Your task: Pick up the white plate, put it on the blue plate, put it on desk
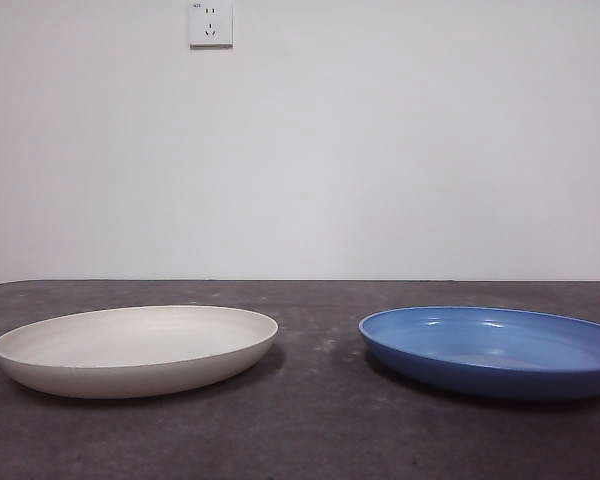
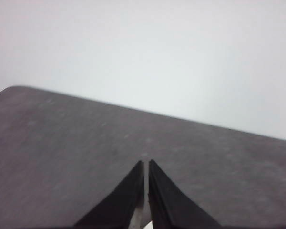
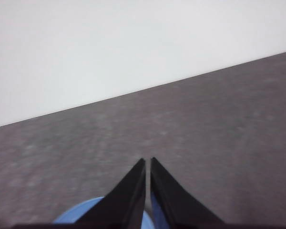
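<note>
— Behind everything we see a plain white wall (image 1: pixel 380 150), with a wall socket (image 1: pixel 210 23) high up toward the left. What lies below it?

— Our desk (image 1: pixel 320 430), dark grey and mottled, running across the whole front view. On its left part sits the white plate (image 1: pixel 136 349), flat on the surface and empty. On the right part sits the blue plate (image 1: pixel 496 351), also flat, cut by the picture's right edge. We find the two well apart, with bare desk between them.

— And our grippers?

— Neither shows in the front view. By the wrist views, our left gripper (image 2: pixel 146 164) hangs above bare desk, jaws pressed almost together, nothing between them. Our right gripper (image 3: pixel 148 162) has its jaws drawn just as narrow, empty, with a sliver of the blue plate showing beneath them.
</note>
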`<state>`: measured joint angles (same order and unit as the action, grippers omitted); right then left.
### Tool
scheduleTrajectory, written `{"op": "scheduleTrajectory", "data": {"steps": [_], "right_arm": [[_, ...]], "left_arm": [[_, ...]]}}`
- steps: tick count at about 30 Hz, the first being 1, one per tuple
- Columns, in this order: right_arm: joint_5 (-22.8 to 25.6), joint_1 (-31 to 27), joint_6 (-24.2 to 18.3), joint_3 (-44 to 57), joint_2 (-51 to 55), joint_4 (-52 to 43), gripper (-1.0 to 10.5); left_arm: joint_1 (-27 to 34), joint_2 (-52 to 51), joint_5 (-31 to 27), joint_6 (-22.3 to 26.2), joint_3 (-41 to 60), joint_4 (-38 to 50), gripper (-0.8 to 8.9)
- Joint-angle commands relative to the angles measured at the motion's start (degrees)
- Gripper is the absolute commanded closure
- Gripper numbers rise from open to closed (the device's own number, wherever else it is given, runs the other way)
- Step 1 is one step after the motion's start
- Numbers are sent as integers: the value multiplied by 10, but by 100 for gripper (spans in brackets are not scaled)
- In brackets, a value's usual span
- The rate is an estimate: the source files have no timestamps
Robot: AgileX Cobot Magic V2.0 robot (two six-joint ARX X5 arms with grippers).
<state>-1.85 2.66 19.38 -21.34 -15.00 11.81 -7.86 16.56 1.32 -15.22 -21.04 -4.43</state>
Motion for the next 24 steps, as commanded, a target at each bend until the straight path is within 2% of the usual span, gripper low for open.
{"op": "scheduleTrajectory", "data": {"steps": [1, 9, 17, 22, 24], "right_arm": [[-20, 17, 8, -48, -36, 19, 936], [-103, 69, -20, -176, -148, 114, 936], [-131, 152, -70, -269, -200, 173, 936], [-137, 206, -102, -301, -202, 197, 936], [-155, 216, -108, -308, -200, 197, 936]], "left_arm": [[-9, 29, 22, -10, -47, -9, 797], [-30, 127, 124, -23, -186, -92, 797], [-51, 190, 210, -22, -275, -164, 797], [-74, 197, 262, -22, -301, -187, 797], [-83, 196, 270, -22, -302, -193, 797]]}}
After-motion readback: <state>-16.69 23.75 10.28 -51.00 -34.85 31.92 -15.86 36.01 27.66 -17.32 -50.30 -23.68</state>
